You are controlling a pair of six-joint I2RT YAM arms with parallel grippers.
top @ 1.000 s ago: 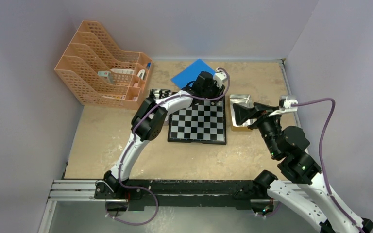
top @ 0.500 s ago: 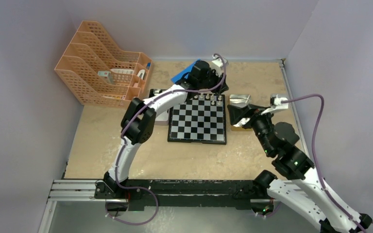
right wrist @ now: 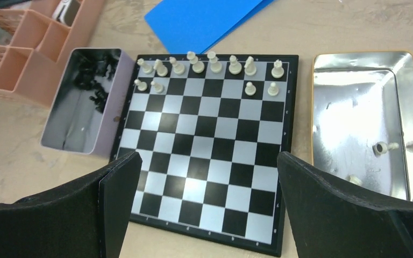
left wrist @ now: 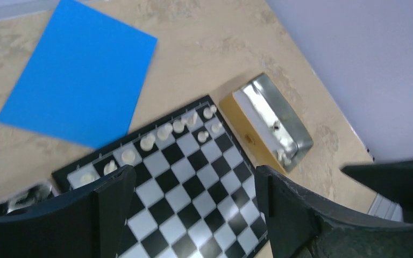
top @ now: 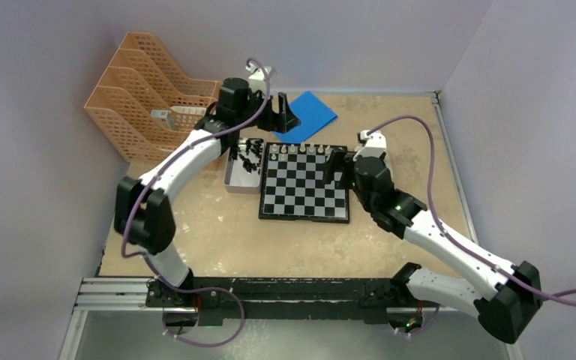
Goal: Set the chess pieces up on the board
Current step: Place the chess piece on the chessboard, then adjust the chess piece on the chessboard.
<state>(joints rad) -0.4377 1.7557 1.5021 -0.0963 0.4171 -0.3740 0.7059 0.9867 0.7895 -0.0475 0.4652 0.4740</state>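
Orange rack (top: 157,112) sitting far left. Left gripper (left wrist: 193,180) hovering past the board's far-left corner, near the blue sheet (left wrist: 80,70), jaws apart and holding nothing. Grey tin (right wrist: 83,102) lying just beside the board's left edge, carrying the black pieces (right wrist: 94,75). Board (right wrist: 193,204) lying mid-table. White pieces (right wrist: 209,63) filling its far row, four more standing in the second row. Right gripper (right wrist: 208,161) hanging over the board's right side, jaws wide apart, empty. Silver tin (right wrist: 365,97) sitting just right of the board, holding a couple of white pieces.
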